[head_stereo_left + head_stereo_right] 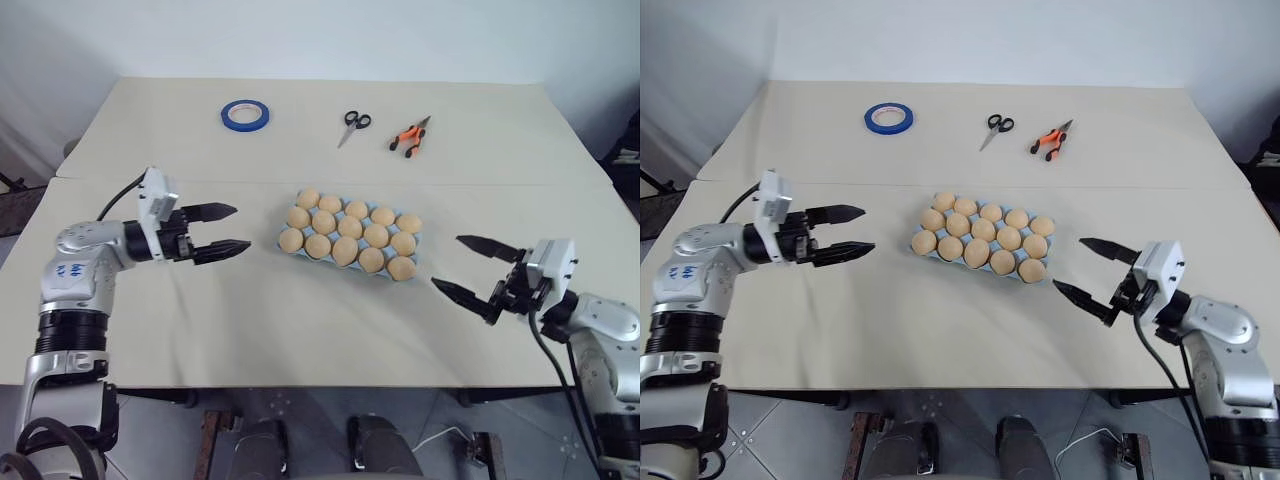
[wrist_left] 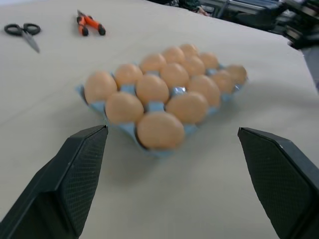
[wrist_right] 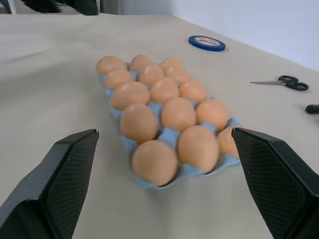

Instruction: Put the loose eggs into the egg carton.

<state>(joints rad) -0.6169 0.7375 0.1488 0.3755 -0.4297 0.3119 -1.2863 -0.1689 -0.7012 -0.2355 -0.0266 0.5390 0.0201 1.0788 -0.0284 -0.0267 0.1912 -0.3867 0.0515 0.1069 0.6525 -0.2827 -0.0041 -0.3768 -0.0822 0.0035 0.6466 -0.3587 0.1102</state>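
The light blue egg carton [image 3: 170, 135] lies in the middle of the table, with several pale orange eggs [image 1: 350, 227] seated in its cups. Loose eggs are out of view; every egg I see sits in a cup. My left gripper [image 1: 240, 227] hovers to the left of the carton, a short gap away, pointing at it, open and empty. On the carton's right, nearer the table's front edge, my right gripper [image 1: 447, 261] also points at it, open with nothing between its fingers. Both wrist views look at the carton between wide-spread fingers.
At the far side of the table lie a blue tape roll [image 1: 245, 114], scissors [image 1: 353, 125] and orange-handled pliers [image 1: 409, 137]. Bare beige tabletop [image 1: 300, 330] stretches between the carton and the front edge.
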